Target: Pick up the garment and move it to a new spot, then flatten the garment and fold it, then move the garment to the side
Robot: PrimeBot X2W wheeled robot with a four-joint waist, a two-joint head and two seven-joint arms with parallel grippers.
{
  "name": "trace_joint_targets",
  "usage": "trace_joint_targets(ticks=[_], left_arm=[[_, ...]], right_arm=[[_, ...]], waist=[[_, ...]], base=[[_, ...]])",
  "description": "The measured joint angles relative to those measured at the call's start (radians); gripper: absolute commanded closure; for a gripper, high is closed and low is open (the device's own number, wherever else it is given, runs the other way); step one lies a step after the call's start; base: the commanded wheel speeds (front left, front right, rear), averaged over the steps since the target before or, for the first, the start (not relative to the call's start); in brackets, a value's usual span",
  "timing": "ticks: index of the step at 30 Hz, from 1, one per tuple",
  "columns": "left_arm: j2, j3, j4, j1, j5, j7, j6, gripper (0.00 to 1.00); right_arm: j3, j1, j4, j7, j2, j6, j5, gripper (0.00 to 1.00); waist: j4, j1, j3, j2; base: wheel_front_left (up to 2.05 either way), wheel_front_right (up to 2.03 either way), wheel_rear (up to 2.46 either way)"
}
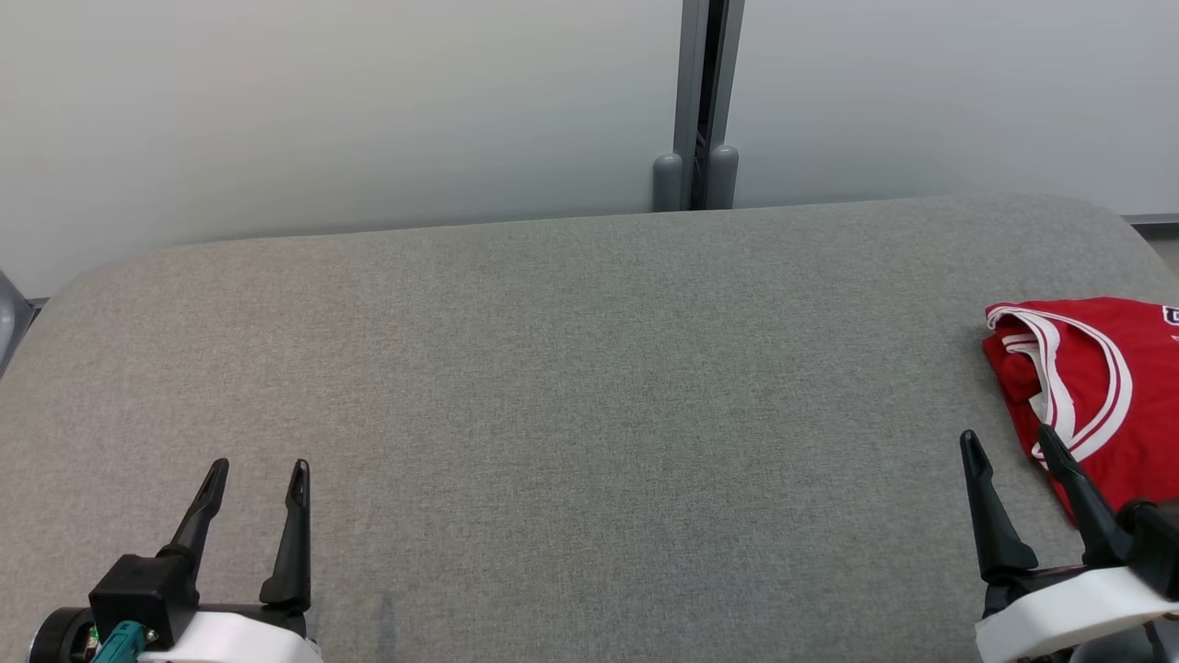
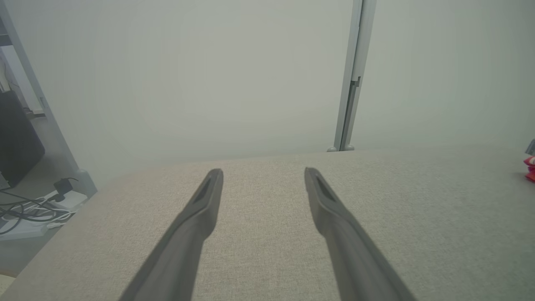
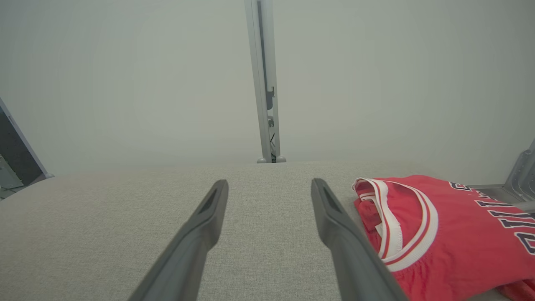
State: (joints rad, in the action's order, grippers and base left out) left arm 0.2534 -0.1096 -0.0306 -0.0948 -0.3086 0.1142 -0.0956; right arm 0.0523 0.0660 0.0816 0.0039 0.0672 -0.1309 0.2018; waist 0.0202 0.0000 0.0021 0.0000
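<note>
Head view: a red garment (image 1: 1105,387) with white-trimmed neck and armhole bands lies folded at the right end of the grey fabric-covered table (image 1: 589,368), cut off by the frame edge. The left gripper (image 1: 259,465) hangs over the table's near left part and the right gripper (image 1: 1006,433) over its near right part. Both have their fingers spread wide with nothing between them. One right finger (image 1: 1078,488) overlaps the garment's near edge.

Right wrist view: the garment (image 3: 451,234) appears more fully, just beside the right-hand finger. Dark, white-outlined lettering (image 3: 501,213) runs across the chest. It is foreshortened and cropped, so no word can be read.

Left wrist view: off the table's left end there are cables and a power strip (image 2: 29,209) on the floor. Only a red sliver of the garment (image 2: 531,167) shows at the table's far right.

A grey post (image 1: 700,92) stands behind the table's far edge.
</note>
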Motion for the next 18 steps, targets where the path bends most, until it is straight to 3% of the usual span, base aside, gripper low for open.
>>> trace_joint_targets(ticks=[4, 5, 10, 18], left_arm=[[0.002, 0.001, 0.002, 0.001, -0.002, 0.001, -0.002, 0.0], [0.002, 0.001, 0.002, 0.001, -0.003, 0.003, -0.002, 1.0], [-0.025, -0.012, 0.038, -0.022, -0.006, 0.0, -0.002, 1.0], [-0.042, -0.009, 0.039, -0.027, -0.146, -0.001, 0.017, 1.0]], right_arm=[[0.0, 0.0, 0.0, 0.0, -0.001, 0.0, 0.003, 0.0], [-0.001, 0.0, 0.0, 0.0, -0.002, 0.0, 0.006, 1.0], [-0.005, 0.019, -0.038, 0.0, -0.013, 0.0, 0.012, 1.0], [-0.001, 0.026, -0.052, 0.014, -0.009, 0.0, 0.17, 1.0]], waist=[[0.002, 0.0, 0.002, 0.0], [0.002, 0.0, 0.003, 0.0], [0.003, 0.0, 0.003, 0.0], [0.001, 0.0, 0.003, 0.0]], base=[[0.0, 0.0, 0.0], [0.0, 0.0, 0.0], [0.0, 0.0, 0.0], [0.0, 0.0, 0.0]])
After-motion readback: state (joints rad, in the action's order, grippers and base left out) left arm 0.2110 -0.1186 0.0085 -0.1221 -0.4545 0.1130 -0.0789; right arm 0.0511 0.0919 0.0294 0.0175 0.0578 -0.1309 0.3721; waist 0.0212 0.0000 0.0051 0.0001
